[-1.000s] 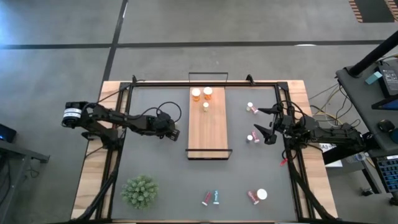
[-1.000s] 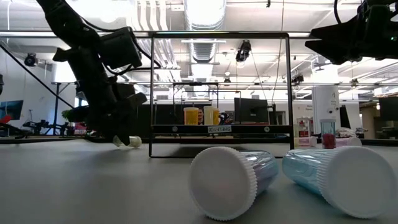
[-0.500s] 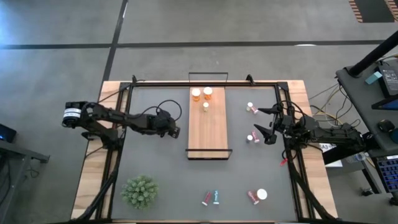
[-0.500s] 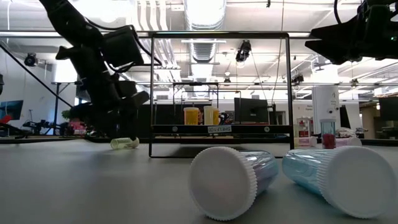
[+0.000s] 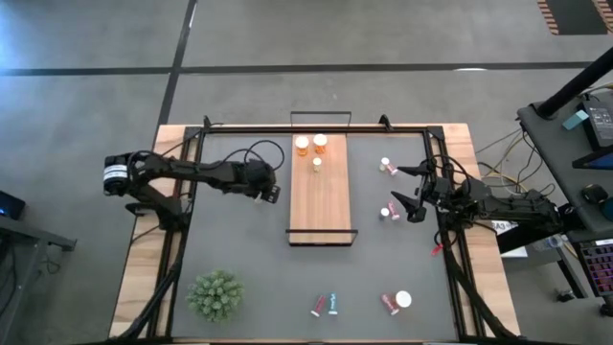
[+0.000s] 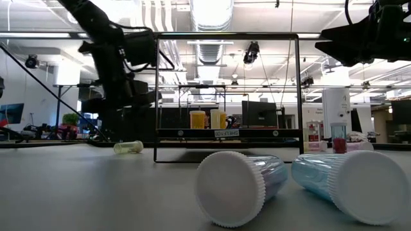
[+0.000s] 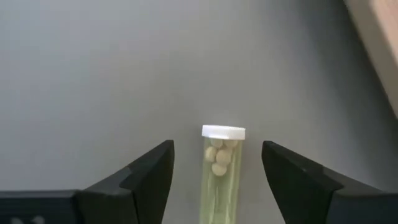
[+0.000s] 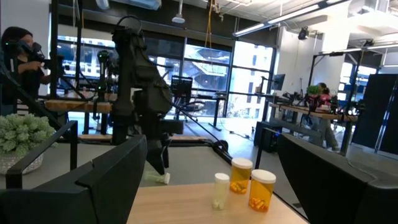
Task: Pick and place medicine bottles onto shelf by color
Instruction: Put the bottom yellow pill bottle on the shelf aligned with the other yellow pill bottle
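Raised since the earlier frame, left gripper (image 7: 214, 180) hovers with fingers (image 7: 146, 177) spread, holding nothing, above a slim pale-yellow white-capped bottle (image 7: 221, 168) lying on the grey counter (image 7: 93, 74) beside the light-wood shelf (image 5: 321, 192).

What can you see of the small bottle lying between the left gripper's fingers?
The bottle is a slim clear cylinder with a yellowish tint and a ribbed white cap. Pale round pills sit just below the cap. It lies on its side on the grey table, left of the shelf. The left gripper stands open around it, not touching.
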You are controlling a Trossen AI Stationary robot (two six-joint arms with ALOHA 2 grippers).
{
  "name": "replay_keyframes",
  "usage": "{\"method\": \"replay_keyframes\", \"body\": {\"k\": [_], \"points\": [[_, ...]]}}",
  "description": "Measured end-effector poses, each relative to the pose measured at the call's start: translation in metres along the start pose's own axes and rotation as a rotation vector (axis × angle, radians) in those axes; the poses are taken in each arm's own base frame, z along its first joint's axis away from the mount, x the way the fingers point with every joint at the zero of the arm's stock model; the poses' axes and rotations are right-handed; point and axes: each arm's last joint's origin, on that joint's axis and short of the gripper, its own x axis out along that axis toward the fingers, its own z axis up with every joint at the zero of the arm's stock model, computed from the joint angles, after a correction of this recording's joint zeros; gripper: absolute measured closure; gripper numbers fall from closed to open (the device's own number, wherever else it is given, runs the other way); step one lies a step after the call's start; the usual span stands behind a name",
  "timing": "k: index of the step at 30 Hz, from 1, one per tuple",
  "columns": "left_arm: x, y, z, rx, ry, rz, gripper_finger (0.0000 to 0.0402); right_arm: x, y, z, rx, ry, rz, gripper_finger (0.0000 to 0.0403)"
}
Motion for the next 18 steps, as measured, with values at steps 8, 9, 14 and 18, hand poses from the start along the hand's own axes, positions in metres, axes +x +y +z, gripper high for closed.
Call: {"method": "replay_keyframes", "body": {"k": [8,9,14,18], "points": [[0.013,-0.012,0.021,0.052,0.157,0.046,0.0175,0.0,0.0,0.0,0.0,0.0,0.0,0.0053],[0.015,-0.013,0.023,0.06,0.173,0.05,0.0175,0.0,0.0,0.0,0.0,0.0,0.0,0.0053],[0.024,-0.014,0.027,0.076,0.231,0.075,0.0175,0.0,0.0,0.0,0.0,0.0,0.0,0.0053],[0.031,-0.015,0.026,0.089,0.253,0.08,0.0176,0.0,0.0,0.0,0.0,0.0,0.0,0.0053]]}}
